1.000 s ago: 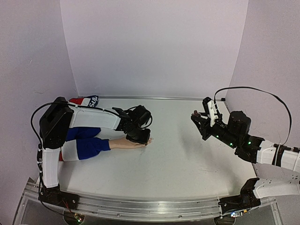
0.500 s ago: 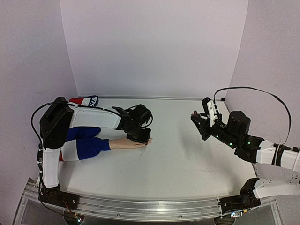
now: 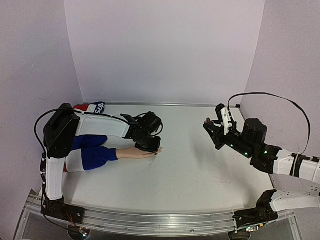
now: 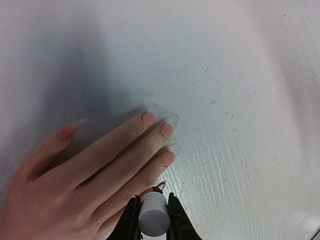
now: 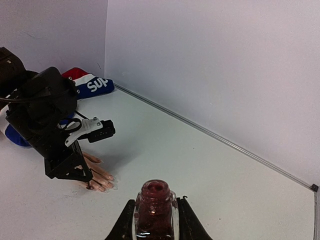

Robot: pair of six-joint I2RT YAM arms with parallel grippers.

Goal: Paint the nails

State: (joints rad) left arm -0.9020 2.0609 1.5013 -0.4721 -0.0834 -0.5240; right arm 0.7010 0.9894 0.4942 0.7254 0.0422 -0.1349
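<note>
- The table (image 3: 195,170) is a pale grey-white board; in the left wrist view it carries small dark specks, short scratches and fine ridged streaks.
- A thin metal strip (image 3: 165,104) runs along its far edge, where it meets the back wall (image 3: 165,50).
- Plain lilac side walls close it in on the left (image 3: 30,60) and the right (image 3: 295,50).
- A metal rail (image 3: 150,220) with the arm bases bolted to it lies along the near edge.
- The hand (image 4: 85,175) lies flat, palm down, on the left part of the table, fingers pointing towards the middle.
- Its blue sleeve (image 3: 92,155) trails off to the left edge.
- The nails (image 4: 148,119) are long, clear-tipped and pink at the base. They rest on or just above the surface.
- The nail of the nearest finger, just beside the cap, looks dark red.
- The left gripper (image 3: 148,145) hangs over the fingertips and throws a soft shadow on the board. Its fingers are clamped on a small white cap (image 4: 152,216).
- The right gripper (image 3: 214,129) is raised above the right part of the table, well apart from the hand. It squeezes an open bottle (image 5: 156,205) of dark red polish, upright.
- A folded red, white and blue cloth (image 5: 87,82) lettered "SUP" lies in the far left corner.
</note>
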